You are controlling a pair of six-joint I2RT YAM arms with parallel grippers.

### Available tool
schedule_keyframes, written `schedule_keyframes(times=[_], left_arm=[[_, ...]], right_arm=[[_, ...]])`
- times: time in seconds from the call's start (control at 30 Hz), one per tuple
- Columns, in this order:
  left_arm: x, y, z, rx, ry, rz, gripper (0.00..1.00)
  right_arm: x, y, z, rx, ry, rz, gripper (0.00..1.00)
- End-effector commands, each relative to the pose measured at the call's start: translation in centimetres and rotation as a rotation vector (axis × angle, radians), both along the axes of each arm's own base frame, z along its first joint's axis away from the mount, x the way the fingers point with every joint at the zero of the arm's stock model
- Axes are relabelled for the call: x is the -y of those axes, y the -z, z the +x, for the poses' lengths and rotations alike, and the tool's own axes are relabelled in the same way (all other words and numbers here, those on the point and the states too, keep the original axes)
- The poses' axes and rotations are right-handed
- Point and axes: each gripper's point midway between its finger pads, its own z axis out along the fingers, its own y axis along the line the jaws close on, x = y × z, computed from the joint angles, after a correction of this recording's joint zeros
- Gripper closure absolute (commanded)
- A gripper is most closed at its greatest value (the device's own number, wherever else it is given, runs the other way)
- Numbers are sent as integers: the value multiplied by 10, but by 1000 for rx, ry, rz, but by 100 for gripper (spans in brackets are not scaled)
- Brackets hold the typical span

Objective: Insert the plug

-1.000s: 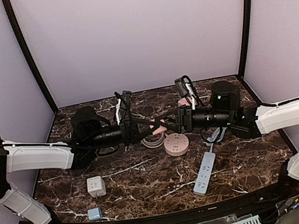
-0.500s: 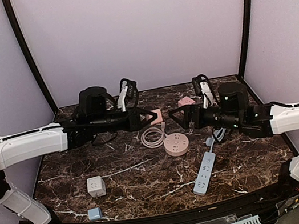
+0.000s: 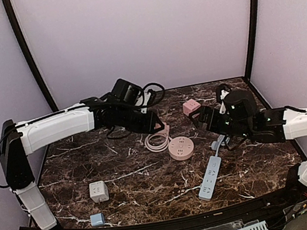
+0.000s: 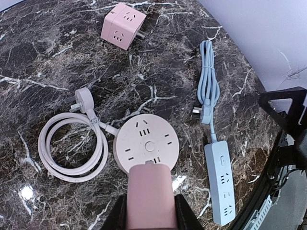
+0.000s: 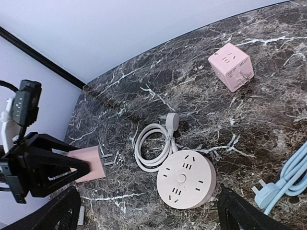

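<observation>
My left gripper point(image 3: 154, 124) hangs over the far middle of the desk point(image 3: 132, 196), its jaws clamped on the pink plug point(image 4: 148, 191). The plug is off the desk. Its prongs show in the right wrist view, where they point toward the white coiled cord point(image 5: 153, 143). Seen from my left wrist, the plug's front end overlaps the near rim of the round pink socket strip point(image 4: 146, 143), which lies flat near the desk's middle. The cord lies just beside the strip.

My right gripper point(image 3: 199, 117) hovers toward the far right corner, jaws wide apart and holding nothing. A pink cube adapter point(image 3: 191, 106) sits near the far edge. A blue power strip point(image 3: 210, 177) lies right of centre, and its cable point(image 4: 207, 91) runs toward the far edge. A white cube adapter point(image 3: 98, 191) and a small blue cube point(image 3: 97, 219) rest near the near left corner.
</observation>
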Motion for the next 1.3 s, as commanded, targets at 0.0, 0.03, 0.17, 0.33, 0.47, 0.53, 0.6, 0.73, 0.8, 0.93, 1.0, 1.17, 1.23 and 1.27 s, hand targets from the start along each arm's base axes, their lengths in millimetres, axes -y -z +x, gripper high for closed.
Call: schedule_keyframes(times=[0.0,0.03,0.17,0.33,0.47,0.53,0.6,0.73,0.8,0.93,1.0,1.17,1.23,1.27], left_arm=[[-6,7,-6,-35,9,159,99],[-4,16,-6,-52,16,186,99],[5,27,-3,-96,50,263,99],[12,39,2,-132,68,342,99],[15,50,7,-147,72,380,99],[18,55,8,-156,74,387,99],[19,60,10,-161,75,395,99],[24,72,11,-179,88,413,99],[25,76,14,-183,88,423,99],[31,82,17,-194,93,432,99],[31,87,16,-204,92,441,99],[30,90,9,-217,94,464,99],[29,91,7,-213,93,480,99],[28,92,6,-217,91,486,99]], right_arm=[[24,-3,-8,8,71,40,1],[27,-3,-11,9,72,36,1],[38,3,-18,0,69,1,1],[33,6,-26,-51,34,16,2],[23,17,-31,-87,7,32,2],[22,22,-30,-98,9,18,2],[20,24,-31,-107,1,14,2],[21,24,-32,-104,-1,10,2],[23,24,-32,-98,3,8,2],[30,24,-31,-87,29,-2,2],[31,23,-30,-83,35,-4,2],[33,24,-30,-81,39,-11,2],[32,24,-30,-80,37,-12,2],[32,24,-30,-81,35,-11,2]])
